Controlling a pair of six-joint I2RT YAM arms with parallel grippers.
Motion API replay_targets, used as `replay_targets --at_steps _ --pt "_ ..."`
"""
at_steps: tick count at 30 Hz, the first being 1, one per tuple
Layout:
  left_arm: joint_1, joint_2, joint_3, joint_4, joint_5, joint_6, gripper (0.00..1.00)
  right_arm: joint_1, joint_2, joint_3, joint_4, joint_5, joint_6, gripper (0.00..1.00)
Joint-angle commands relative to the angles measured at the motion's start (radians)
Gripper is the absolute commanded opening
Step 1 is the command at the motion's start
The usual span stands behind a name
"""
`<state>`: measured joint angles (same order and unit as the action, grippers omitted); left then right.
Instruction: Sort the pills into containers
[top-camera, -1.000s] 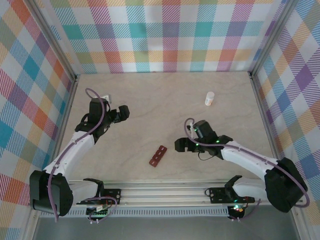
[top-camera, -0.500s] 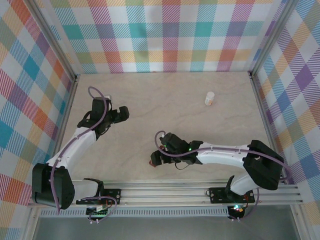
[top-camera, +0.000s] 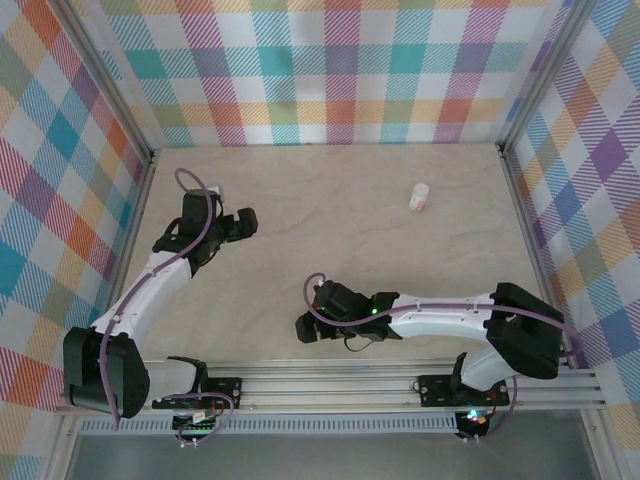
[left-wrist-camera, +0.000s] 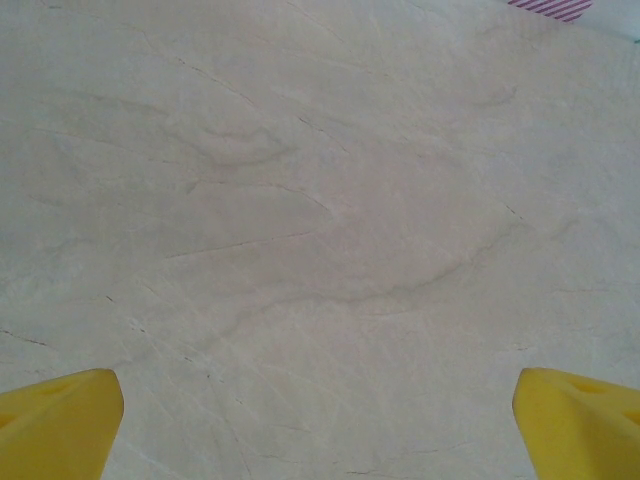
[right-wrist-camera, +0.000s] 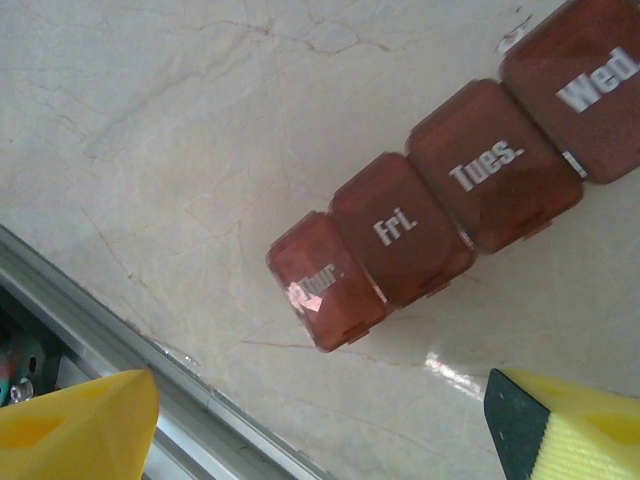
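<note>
In the right wrist view the containers (right-wrist-camera: 450, 210) lie flat on the marble table as a dark red-brown strip. The four lids read Thur., Fri., Tues. and Wed., and all are closed. My right gripper (right-wrist-camera: 320, 430) hovers open just short of the Thur. end, with its yellow fingertips (right-wrist-camera: 75, 425) apart and nothing between them. From above, the right gripper (top-camera: 303, 328) covers the strip near the table's front edge. At the left rear, my left gripper (top-camera: 245, 222) is wide open over bare table, and its fingertips (left-wrist-camera: 55, 425) sit at the frame corners. The pills are out of view.
A small white bottle (top-camera: 419, 197) stands at the back right of the table. The metal rail (right-wrist-camera: 100, 330) at the table's front edge runs close beside the strip's Thur. end. Checked walls (top-camera: 330, 70) enclose the table on three sides.
The right arm has swung left and toward the front edge, ending over the containers strip, with its jaws slightly narrower. The left arm has hardly moved.
</note>
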<state>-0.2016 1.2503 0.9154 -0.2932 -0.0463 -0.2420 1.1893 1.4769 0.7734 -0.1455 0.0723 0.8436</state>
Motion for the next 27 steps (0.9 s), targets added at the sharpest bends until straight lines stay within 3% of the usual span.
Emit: replay_targets --at_steps 1,27 --pt "-0.001 0.025 0.024 0.003 -0.013 0.010 1.00 0.020 0.002 -0.026 0.026 0.024 0.046 0.86" --pt "0.005 0.055 0.069 0.026 -0.018 0.023 1.00 0.056 0.230 0.140 0.119 -0.019 0.043 0.86"
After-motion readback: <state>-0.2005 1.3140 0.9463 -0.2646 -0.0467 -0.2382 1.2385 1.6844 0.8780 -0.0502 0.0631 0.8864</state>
